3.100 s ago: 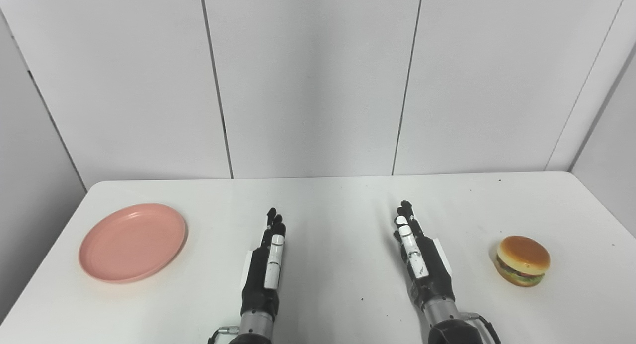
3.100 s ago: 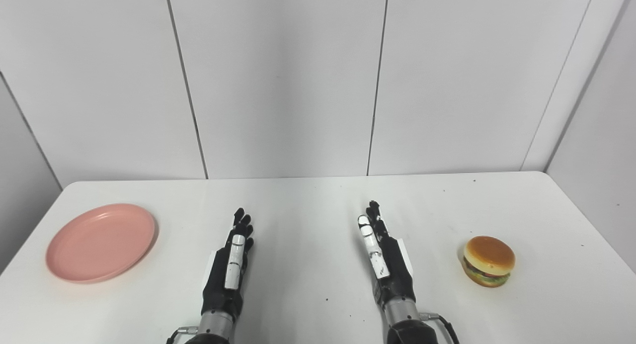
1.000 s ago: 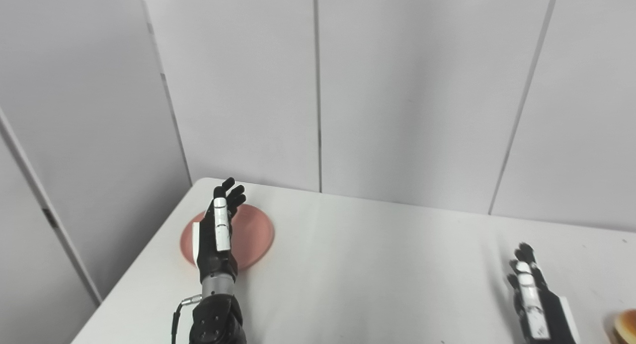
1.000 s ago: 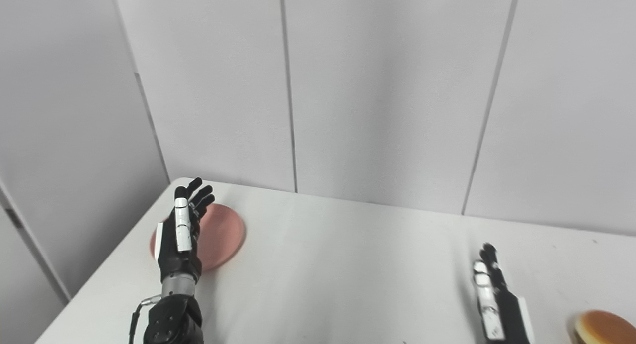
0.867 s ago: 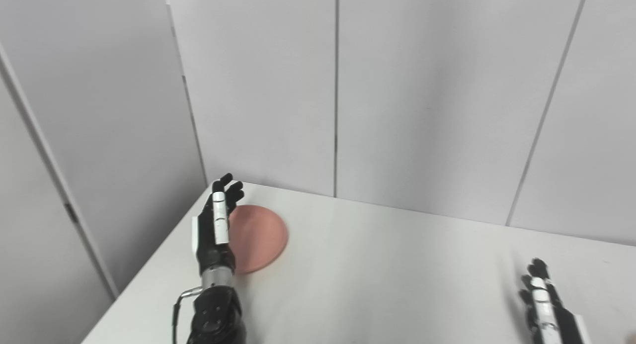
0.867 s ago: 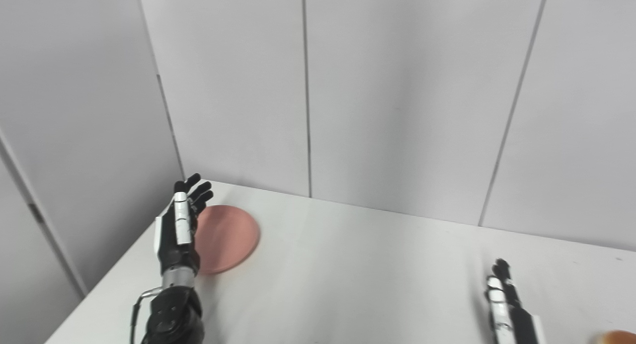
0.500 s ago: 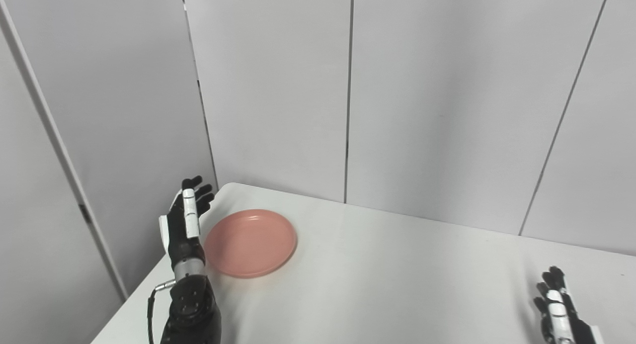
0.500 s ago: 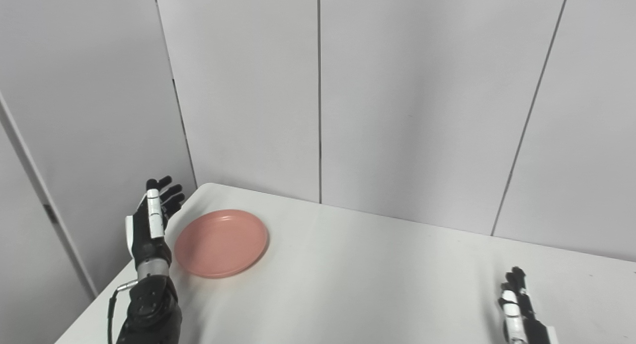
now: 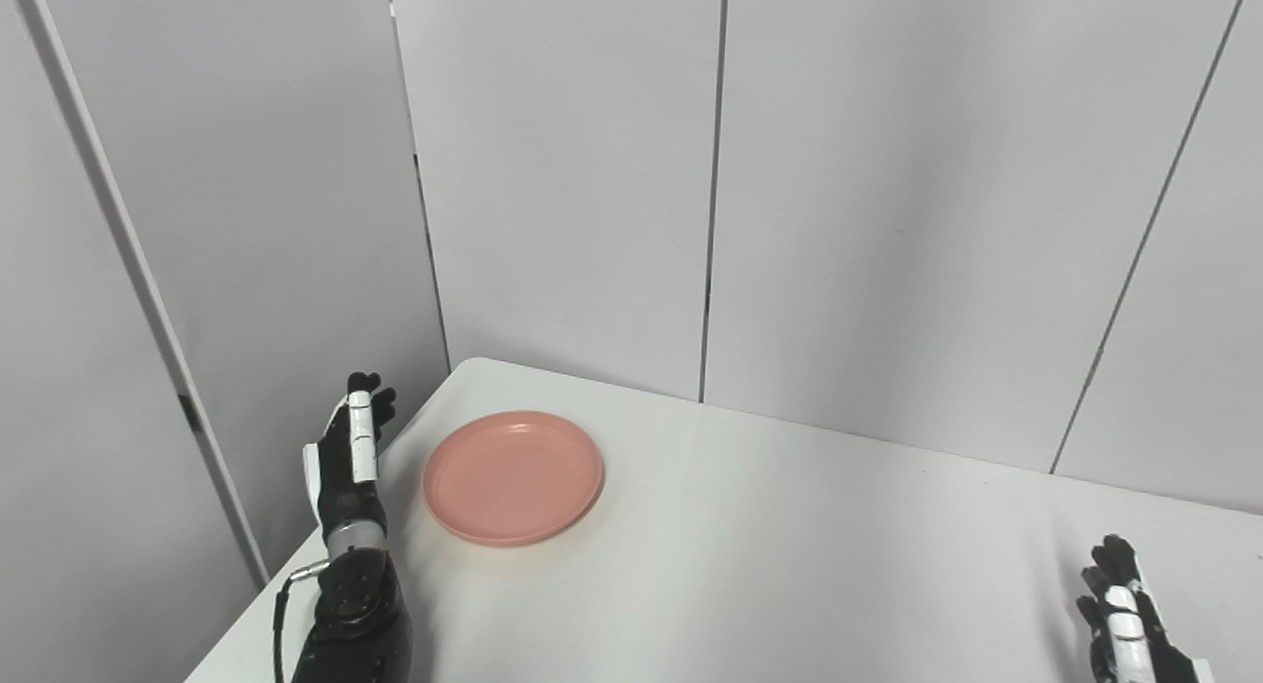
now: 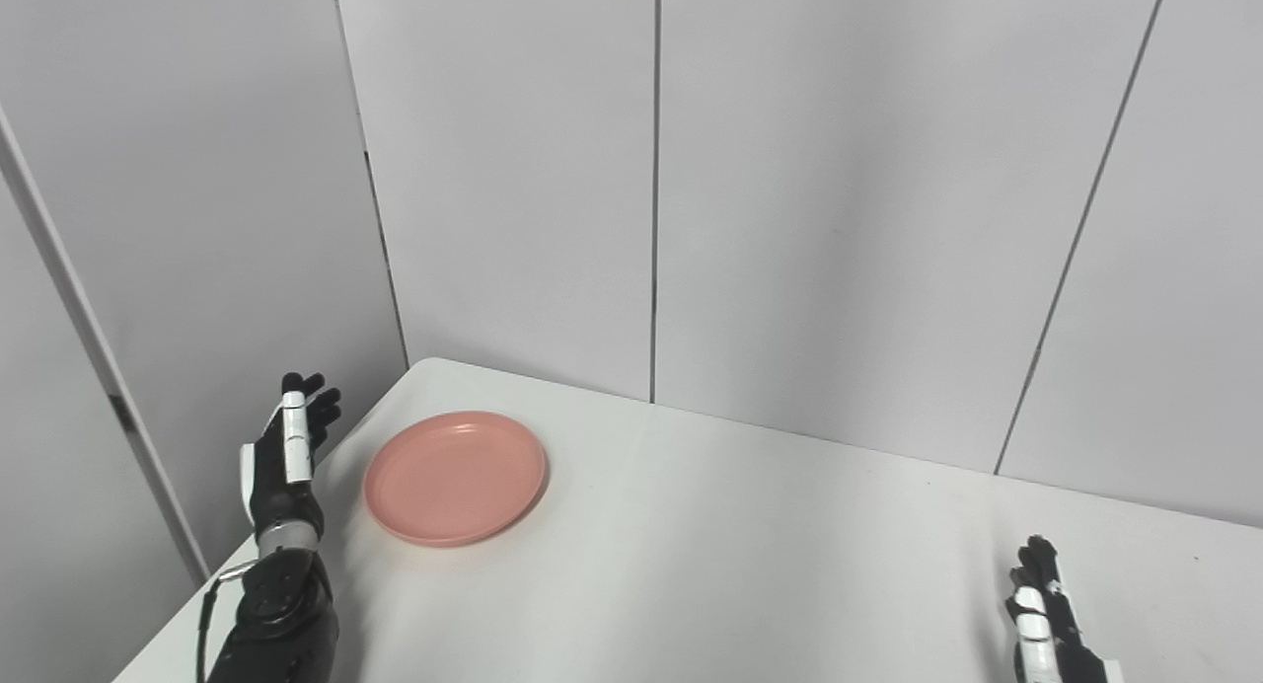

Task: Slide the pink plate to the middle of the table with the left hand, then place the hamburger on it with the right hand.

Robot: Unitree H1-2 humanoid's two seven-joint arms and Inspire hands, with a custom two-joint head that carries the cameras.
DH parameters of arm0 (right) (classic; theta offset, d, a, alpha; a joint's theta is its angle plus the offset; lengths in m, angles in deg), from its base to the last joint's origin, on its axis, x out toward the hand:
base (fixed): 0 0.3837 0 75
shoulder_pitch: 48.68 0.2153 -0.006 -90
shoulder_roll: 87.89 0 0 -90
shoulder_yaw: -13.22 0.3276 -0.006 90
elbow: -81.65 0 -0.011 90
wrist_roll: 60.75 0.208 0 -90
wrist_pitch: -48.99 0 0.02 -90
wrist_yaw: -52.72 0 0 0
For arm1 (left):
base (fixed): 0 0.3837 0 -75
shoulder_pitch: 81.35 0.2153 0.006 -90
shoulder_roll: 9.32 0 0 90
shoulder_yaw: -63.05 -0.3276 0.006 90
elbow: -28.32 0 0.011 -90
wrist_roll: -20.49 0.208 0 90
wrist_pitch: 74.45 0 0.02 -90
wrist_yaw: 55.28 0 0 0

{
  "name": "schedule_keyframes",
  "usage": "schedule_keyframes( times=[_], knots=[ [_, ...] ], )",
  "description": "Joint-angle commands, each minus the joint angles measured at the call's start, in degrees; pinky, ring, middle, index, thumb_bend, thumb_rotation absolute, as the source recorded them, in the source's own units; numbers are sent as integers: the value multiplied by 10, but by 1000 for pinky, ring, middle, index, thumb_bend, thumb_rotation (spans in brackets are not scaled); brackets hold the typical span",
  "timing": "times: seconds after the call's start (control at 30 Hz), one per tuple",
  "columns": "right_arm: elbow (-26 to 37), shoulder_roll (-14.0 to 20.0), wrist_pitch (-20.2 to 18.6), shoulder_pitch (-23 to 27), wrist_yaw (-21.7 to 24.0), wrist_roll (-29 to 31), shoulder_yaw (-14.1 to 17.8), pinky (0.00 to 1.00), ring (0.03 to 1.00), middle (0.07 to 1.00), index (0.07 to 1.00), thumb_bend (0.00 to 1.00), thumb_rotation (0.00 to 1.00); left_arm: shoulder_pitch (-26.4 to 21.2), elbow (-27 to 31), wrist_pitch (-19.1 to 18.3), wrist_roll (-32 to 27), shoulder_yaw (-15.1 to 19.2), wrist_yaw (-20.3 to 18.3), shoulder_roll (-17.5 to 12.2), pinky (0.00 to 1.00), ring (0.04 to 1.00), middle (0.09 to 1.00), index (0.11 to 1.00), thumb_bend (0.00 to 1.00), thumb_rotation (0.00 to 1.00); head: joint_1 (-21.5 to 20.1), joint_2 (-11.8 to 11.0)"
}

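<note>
Pink plate (image 9: 513, 477) sits at the far-left corner of the white tabletop (image 9: 789, 565), not yet slid. Left robot hand (image 9: 347, 456) is just outside the plate's left rim, at the tabletop's left edge, fingers extended and apart, holding nothing, not touching the plate. Step in hand: lining up for the push. Next move, as I read it: bring the palm against the left rim and sweep right toward the middle, keeping low so the plate doesn't tip. Right robot hand (image 10: 1044, 614) waits near-right, fingers straight, empty. Hamburger is out of view. Room: plain grey wall panels with vertical seams.
</note>
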Motion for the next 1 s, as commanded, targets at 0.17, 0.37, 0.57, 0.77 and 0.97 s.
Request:
schedule_keyframes(
  times=[0.17, 0.37, 0.57, 0.77, 0.97],
  knots=[
    [22, -1, 24, 10, -5, -8, 0, 1000, 996, 982, 975, 538, 912, -30, -22, 21, -25, -14, -44, -9, 900, 837, 809, 806, 840, 1000, 0, 1],
    [16, -3, 37, 11, -6, -4, 2, 1000, 967, 970, 957, 544, 897, -37, -58, 47, -40, -30, -79, -3, 902, 854, 825, 817, 818, 1000, -3, 2],
    [19, 1, 38, 8, -2, -4, 0, 1000, 987, 971, 958, 563, 929, -45, -81, 55, -51, -38, -95, 8, 898, 857, 827, 823, 834, 1000, -6, 2],
    [24, -2, 32, 7, -8, -10, 0, 1000, 999, 974, 951, 562, 927, -48, -87, 52, -88, -34, -125, 25, 862, 853, 838, 836, 823, 1000, -13, 7],
    [31, -2, 25, 6, -6, -7, -2, 1000, 1000, 984, 972, 571, 928, -44, -79, 52, -133, -27, -165, 42, 824, 850, 841, 852, 849, 1000, -25, 10]
  ],
)
